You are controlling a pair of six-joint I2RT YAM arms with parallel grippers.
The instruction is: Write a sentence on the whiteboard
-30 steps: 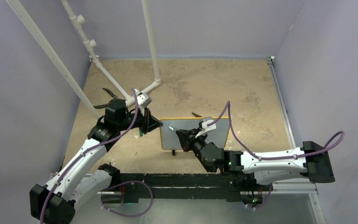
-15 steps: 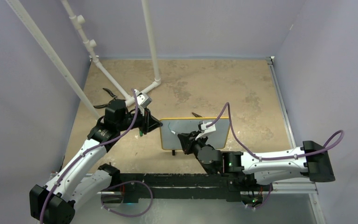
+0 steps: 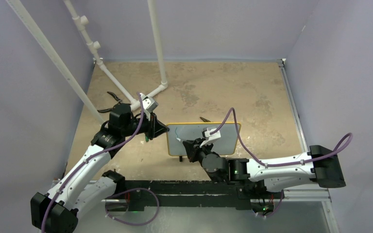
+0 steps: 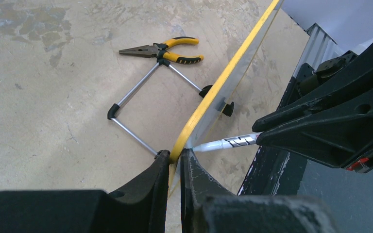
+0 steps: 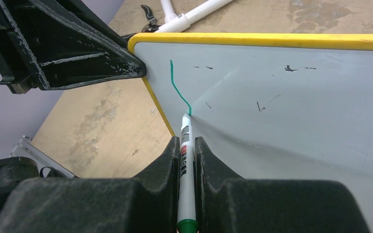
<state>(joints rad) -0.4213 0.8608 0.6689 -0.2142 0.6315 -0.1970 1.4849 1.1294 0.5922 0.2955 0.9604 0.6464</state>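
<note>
The fingers (image 5: pixel 167 162) of the right gripper (image 5: pixel 187 141) are squeezed on a thin white marker pen (image 5: pixel 185 127), pointed straight ahead, tip touching the small yellow-framed whiteboard (image 5: pixel 296 107). One green line (image 5: pixel 177 87) is seen above the tip. The board's up-left corner is pinched by the left gripper (image 4: pixel 175 158).

— What moved?
— The right gripper (image 3: pixel 189 145) and its marker (image 5: pixel 186 141) have slid slightly down the whiteboard (image 3: pixel 225 141); the arm (image 3: pixel 277 167) moved too.
— Anything else?
— The green line (image 5: pixel 178 90) looks a little longer.
</note>
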